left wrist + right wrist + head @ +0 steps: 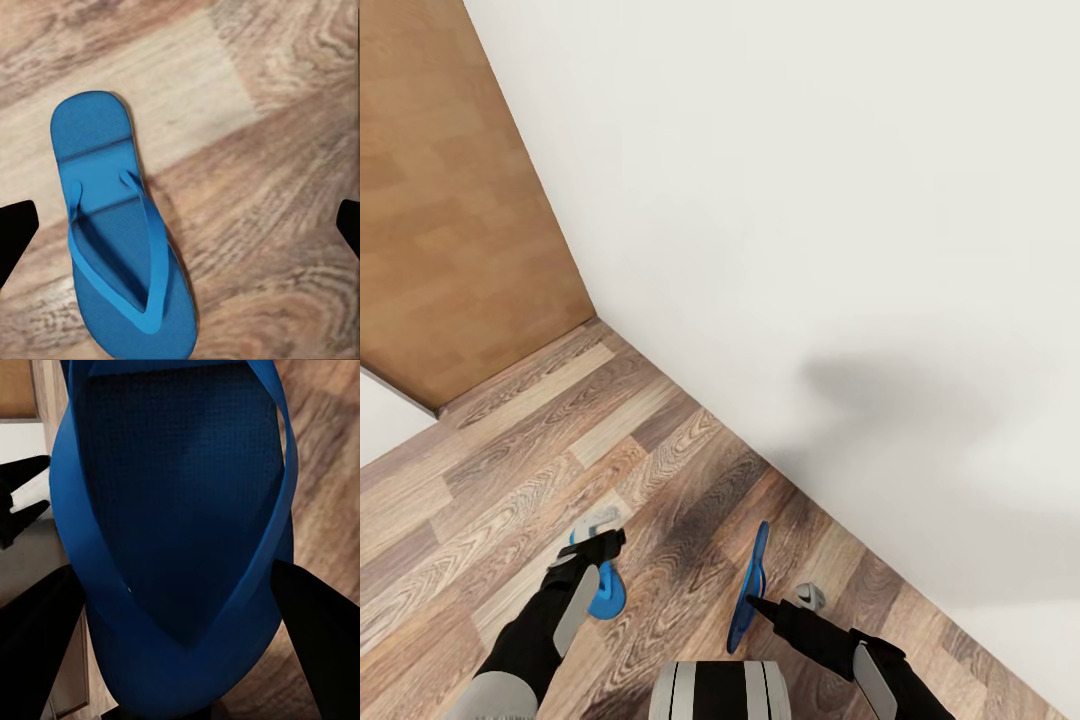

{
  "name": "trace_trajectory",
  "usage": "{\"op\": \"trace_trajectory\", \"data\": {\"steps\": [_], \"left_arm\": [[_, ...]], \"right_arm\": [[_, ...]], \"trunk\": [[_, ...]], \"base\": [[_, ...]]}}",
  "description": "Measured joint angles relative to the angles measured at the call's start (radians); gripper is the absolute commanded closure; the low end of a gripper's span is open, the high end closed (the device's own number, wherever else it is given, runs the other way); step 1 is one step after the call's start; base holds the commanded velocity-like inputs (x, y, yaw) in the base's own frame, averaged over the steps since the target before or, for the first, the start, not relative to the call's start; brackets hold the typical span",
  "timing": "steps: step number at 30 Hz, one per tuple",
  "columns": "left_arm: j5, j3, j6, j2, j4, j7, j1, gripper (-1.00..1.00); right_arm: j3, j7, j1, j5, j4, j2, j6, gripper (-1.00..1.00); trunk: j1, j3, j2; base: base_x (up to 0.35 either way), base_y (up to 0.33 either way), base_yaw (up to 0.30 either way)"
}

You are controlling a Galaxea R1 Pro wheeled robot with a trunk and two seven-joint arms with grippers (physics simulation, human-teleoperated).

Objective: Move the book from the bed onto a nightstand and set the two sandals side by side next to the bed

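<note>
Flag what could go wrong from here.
The held sandal hangs on edge in the right gripper; it may slip or land tilted.
The left gripper is open above the floor sandal; its flat thin sole looks hard to pinch.
The wall is close; turning may clip it.

Left end effector (597, 541) fingers spread, right end effector (760, 603) partly open around the held sandal

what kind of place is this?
Likely an indoor room corner: wood plank floor, plain white wall, a wooden door-like panel. Blue sandals hint at a home.
</note>
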Motion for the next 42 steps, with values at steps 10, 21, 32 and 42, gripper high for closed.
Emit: {"op": "trace_trajectory", "data": {"steps": [10,21,32,42], "left_arm": [[0.004,0.004,-0.039,-0.006,0.029,0.020,-0.010,-1.00],[0.005,0.004,-0.073,-0.005,0.076,0.020,-0.010,-1.00],[0.005,0.004,-0.074,-0.004,0.077,0.021,-0.010,-1.00],[0.005,0.003,-0.074,-0.006,0.077,0.020,-0.010,-1.00]], "right_arm": [[0.000,0.000,0.000,0.000,-0.001,0.001,0.000,1.00],[-0.002,0.001,0.000,-0.001,0.000,-0.001,0.000,1.00],[-0.003,0.001,0.000,0.000,-0.001,-0.004,0.000,1.00],[-0.007,0.001,0.000,0.000,-0.002,-0.005,0.001,1.00]], "trunk": [[0.000,0.000,0.000],[0.000,0.000,0.000],[0.005,-0.042,-0.003],[0.009,-0.081,-0.005]], "base": [[0.000,0.000,0.000],[0.000,0.000,0.000],[0.000,0.000,0.000],[0.000,0.000,0.000]]}}
